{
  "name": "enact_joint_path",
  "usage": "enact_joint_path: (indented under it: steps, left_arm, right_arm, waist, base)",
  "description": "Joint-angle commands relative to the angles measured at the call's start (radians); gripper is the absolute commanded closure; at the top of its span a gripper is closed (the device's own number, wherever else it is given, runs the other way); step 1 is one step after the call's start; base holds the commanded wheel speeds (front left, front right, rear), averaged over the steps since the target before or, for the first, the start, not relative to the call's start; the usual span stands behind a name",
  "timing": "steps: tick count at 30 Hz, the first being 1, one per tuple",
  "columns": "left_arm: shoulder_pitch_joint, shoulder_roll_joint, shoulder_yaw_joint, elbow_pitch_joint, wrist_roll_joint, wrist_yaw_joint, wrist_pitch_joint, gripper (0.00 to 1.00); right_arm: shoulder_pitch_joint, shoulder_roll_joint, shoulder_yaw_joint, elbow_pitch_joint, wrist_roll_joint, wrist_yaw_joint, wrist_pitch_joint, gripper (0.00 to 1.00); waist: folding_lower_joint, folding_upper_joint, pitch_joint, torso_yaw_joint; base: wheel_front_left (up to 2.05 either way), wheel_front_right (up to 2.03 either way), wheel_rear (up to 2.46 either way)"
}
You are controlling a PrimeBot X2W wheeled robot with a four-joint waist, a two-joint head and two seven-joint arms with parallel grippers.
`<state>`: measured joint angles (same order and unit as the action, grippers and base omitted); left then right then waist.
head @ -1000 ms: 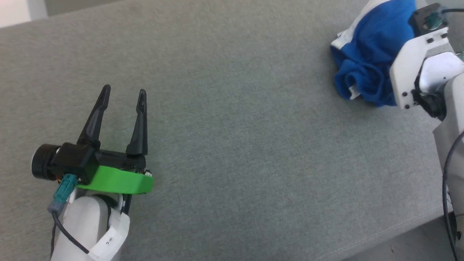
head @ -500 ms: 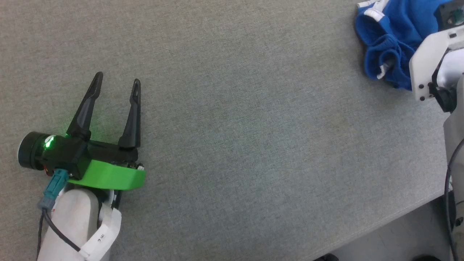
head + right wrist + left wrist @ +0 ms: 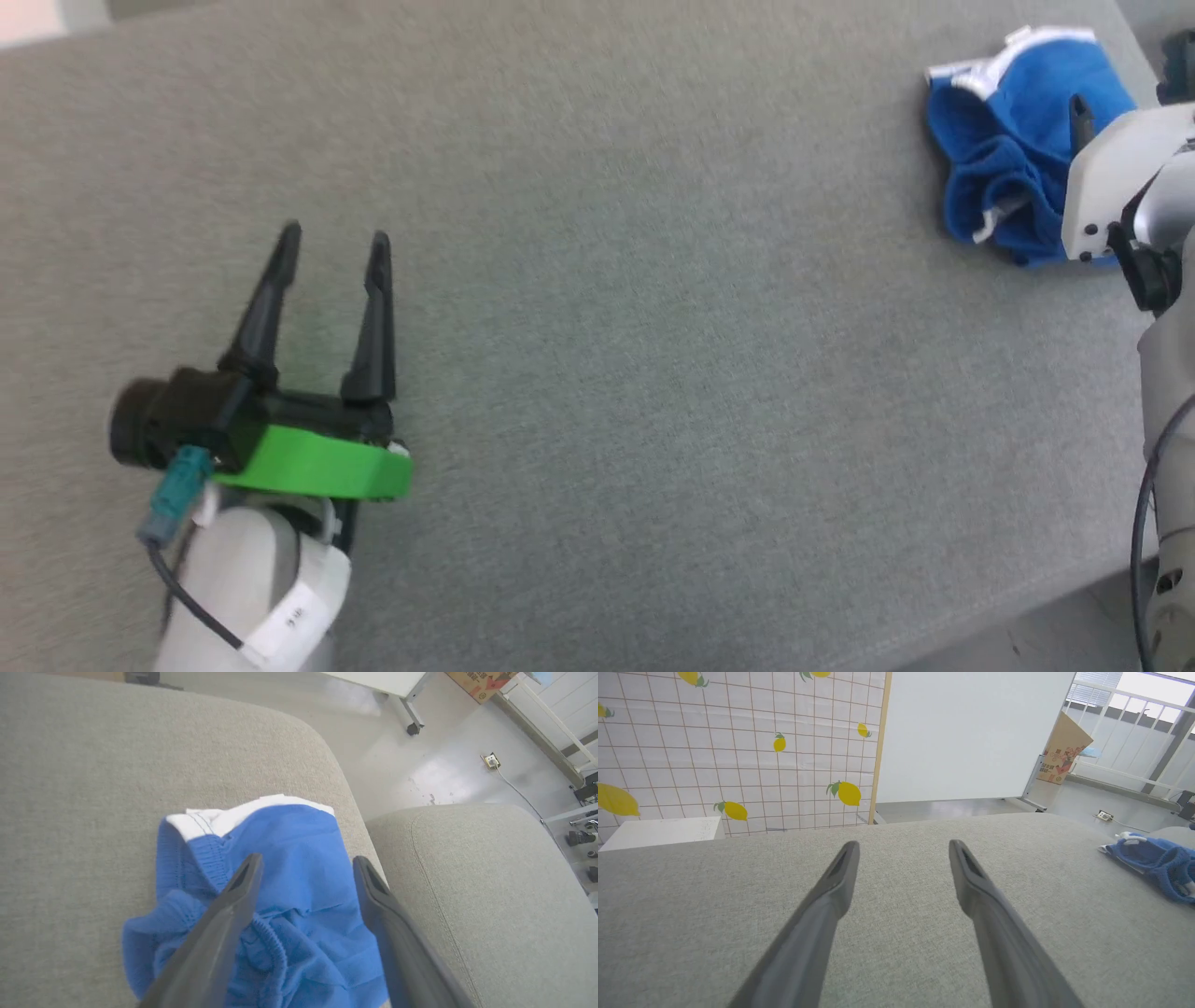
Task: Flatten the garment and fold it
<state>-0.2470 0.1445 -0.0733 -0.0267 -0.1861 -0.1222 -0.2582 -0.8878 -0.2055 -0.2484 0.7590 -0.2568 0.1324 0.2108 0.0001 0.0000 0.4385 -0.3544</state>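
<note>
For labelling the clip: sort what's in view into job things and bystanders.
Job: blue shorts; right pincer, open; left pincer, open.
Lying about: cardboard box; lemon-print screen; floor socket.

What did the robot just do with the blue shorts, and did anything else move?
The right gripper has opened: its jaws now stand apart over the blue shorts, which seem let go and lie crumpled near a corner of the grey cushion. The head camera shifted, so do not count that as a move. The left gripper stayed open above bare cushion.
</note>
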Motion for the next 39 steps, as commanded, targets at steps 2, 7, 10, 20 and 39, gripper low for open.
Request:
enact_joint_path:
  steps: [2,7,10,20,39]
  left_arm:
    - [0.033,-0.023,0.011,0.016,-0.018,0.0,-0.004,0.0]
    - [0.077,-0.062,0.024,0.054,-0.041,-0.003,-0.004,0.0]
    - [0.099,-0.076,0.028,0.077,-0.051,-0.004,-0.004,0.0]
    - [0.154,-0.093,0.025,0.142,-0.07,-0.006,-0.004,0.0]
    - [0.207,-0.094,-0.015,0.166,-0.105,0.016,-0.004,0.0]
  right_arm:
    - [0.046,0.009,0.003,-0.022,0.05,-0.002,-0.073,0.0]
    - [0.161,0.023,0.042,-0.095,0.17,-0.002,-0.222,0.0]
    - [0.243,0.028,0.067,-0.156,0.238,-0.002,-0.294,0.0]
    - [0.581,0.092,0.099,-0.448,0.332,-0.002,-0.45,0.0]
    - [0.94,0.155,0.121,-0.742,0.329,-0.002,-0.472,0.0]
  waist:
    - [-0.0001,0.0,-0.13,0.089]
    - [-0.0001,0.0,-0.229,0.164]
    - [-0.0001,0.0,-0.274,0.206]
    - [-0.0001,0.0,-0.381,0.33]
    - [-0.0001,0.0,-0.415,0.401]
  base:
    - [0.0,0.0,0.0]
    - [0.0,0.0,0.0]
    - [0.0,0.0,0.0]
    - [0.0,0.0,0.0]
    - [0.0,0.0,0.0]
